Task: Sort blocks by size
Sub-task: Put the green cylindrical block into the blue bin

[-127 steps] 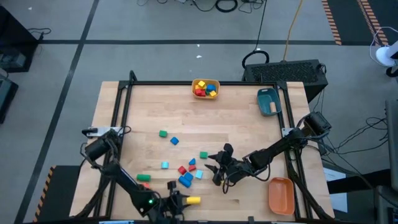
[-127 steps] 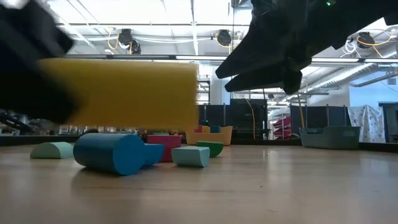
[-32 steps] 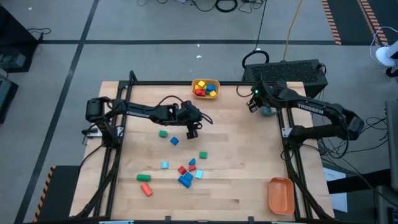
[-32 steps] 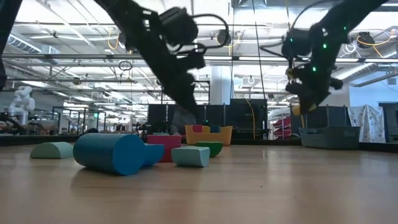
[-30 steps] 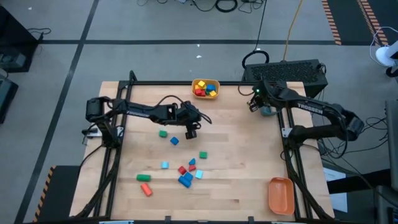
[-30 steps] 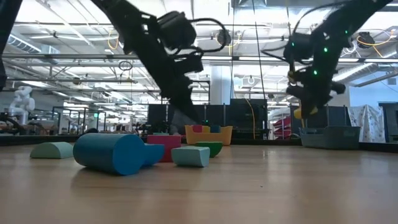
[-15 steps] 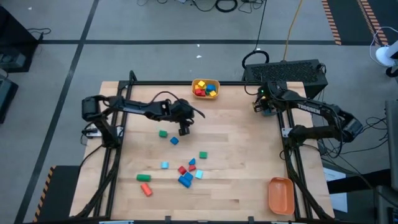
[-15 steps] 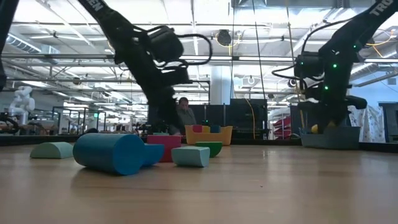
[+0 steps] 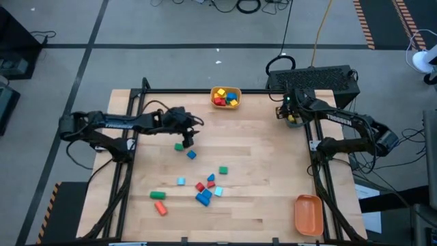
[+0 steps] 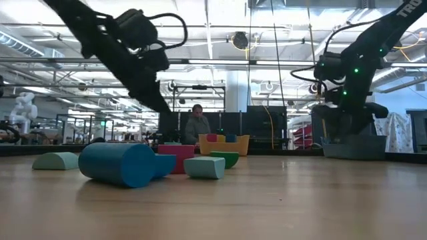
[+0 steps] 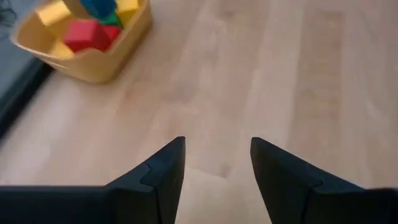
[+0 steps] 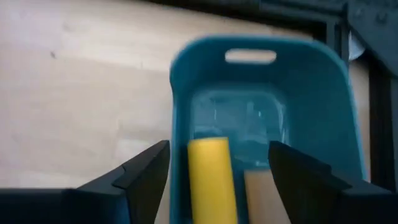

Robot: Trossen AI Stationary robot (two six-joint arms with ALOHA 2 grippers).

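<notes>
The right gripper [image 12: 217,163] hangs over the teal bin [image 12: 323,112], its fingers [image 12: 144,171] spread wide and holding nothing — a yellow cylinder block [image 12: 210,174] lies in the bin between them, with a plain wood block [image 12: 264,193] just beside it. The left gripper [image 11: 217,163] has its fingers [image 11: 163,169] part open over bare bench [image 11: 298,74], empty, with the yellow bin [image 11: 99,59] (red, yellow and blue blocks inside) ahead of them. The other loose blocks [image 9: 205,188] lie scattered on the bench, well apart from the right gripper's fingers.
</notes>
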